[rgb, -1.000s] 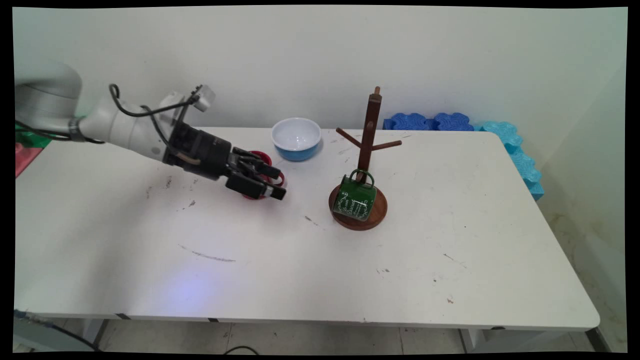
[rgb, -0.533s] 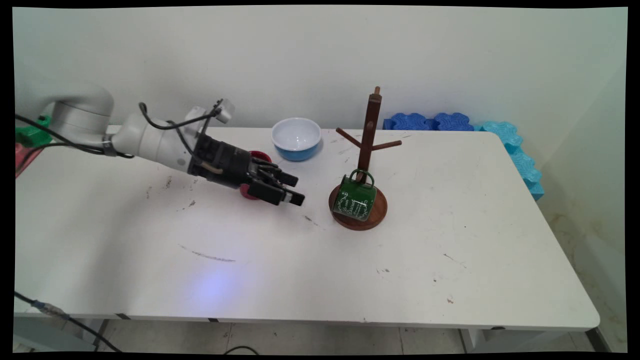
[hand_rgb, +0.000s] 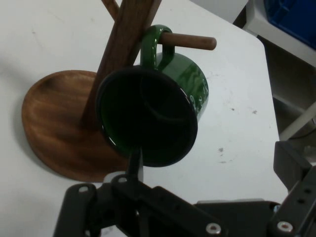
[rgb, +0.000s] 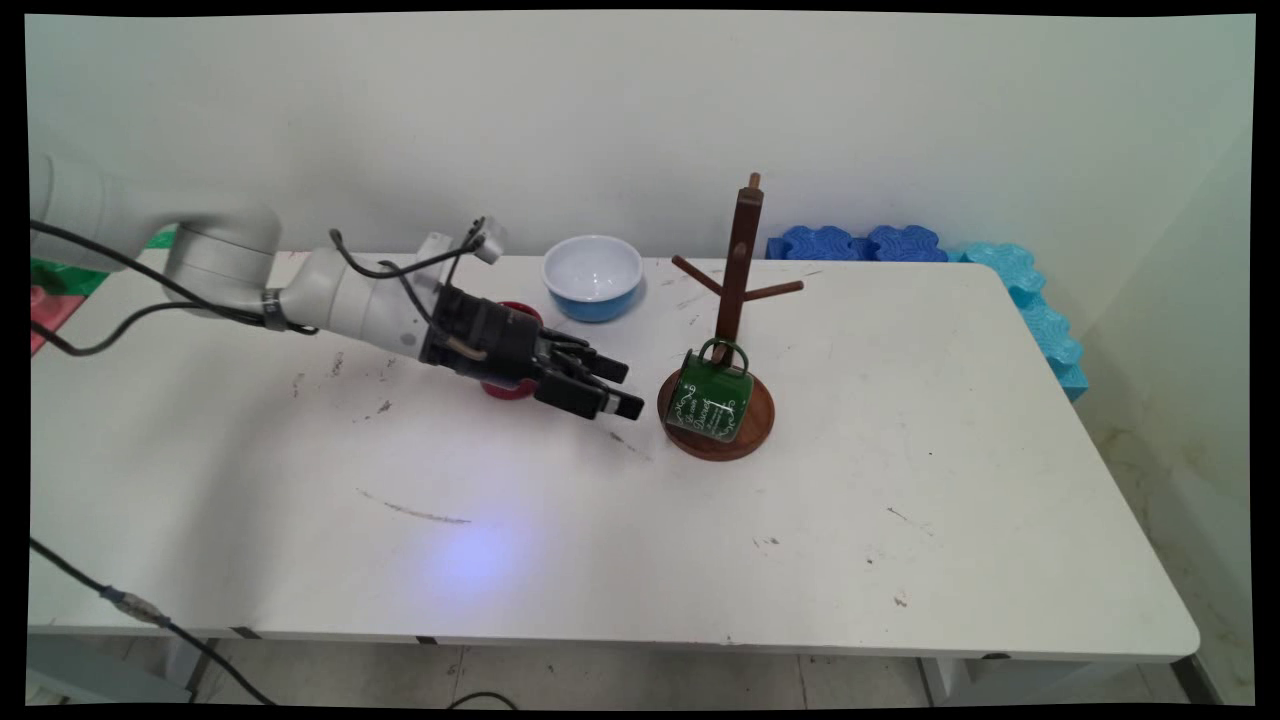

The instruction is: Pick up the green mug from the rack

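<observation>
One black gripper (rgb: pixel 622 388) with its fingers apart and holding nothing, low over the white table (rgb: pixel 900 480), just left of the green mug (rgb: pixel 711 396) hanging on the wooden mug tree (rgb: pixel 738 290), red cup (rgb: pixel 510 385) behind the hand, blue bowl (rgb: pixel 593 276) near the far edge, wide bare surface toward the near and right edges

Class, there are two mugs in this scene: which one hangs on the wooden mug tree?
The green mug: its handle is hooked over a low peg of the wooden mug tree. The red mug sits on the table, mostly hidden behind the gripper.
</observation>
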You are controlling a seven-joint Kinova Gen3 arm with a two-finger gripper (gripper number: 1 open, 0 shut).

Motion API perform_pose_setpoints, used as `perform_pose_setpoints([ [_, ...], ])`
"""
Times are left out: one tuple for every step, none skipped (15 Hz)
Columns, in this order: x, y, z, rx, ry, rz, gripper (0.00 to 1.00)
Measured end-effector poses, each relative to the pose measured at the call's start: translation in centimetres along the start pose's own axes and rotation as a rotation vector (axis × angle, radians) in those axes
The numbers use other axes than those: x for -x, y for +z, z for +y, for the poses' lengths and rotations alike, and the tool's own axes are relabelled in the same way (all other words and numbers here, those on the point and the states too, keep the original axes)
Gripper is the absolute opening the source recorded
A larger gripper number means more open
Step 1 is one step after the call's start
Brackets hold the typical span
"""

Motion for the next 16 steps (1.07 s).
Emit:
perform_pose_setpoints([
  [0.1, 0.5, -0.1, 0.004, 0.001, 0.0, 1.0],
  [0.2, 0.8, -0.3, 0.007, 0.003, 0.0, 1.0],
  [0.3, 1.3, -0.4, 0.012, 0.006, -0.001, 1.0],
  [0.4, 1.7, -0.5, 0.016, 0.009, -0.002, 1.0],
  [0.5, 2.1, -0.6, 0.019, 0.012, -0.003, 1.0],
  [0.6, 2.6, -0.7, 0.024, 0.017, -0.004, 1.0],
  [0.6, 3.0, -0.8, 0.028, 0.022, -0.004, 1.0],
  [0.6, 3.2, -0.9, 0.03, 0.025, -0.004, 1.0],
  [0.6, 3.6, -1.0, 0.032, 0.03, -0.003, 1.0],
  [0.6, 4.0, -1.1, 0.034, 0.036, -0.002, 1.0],
  [0.5, 4.4, -1.2, 0.036, 0.042, -0.001, 1.0],
  [0.5, 4.7, -1.3, 0.037, 0.047, 0.001, 1.0],
  [0.4, 5.0, -1.4, 0.038, 0.053, 0.002, 1.0],
  [0.4, 5.3, -1.5, 0.039, 0.059, 0.003, 1.0],
  [0.4, 5.5, -1.6, 0.039, 0.064, 0.004, 1.0],
  [0.3, 5.6, -1.6, 0.039, 0.068, 0.004, 1.0],
])
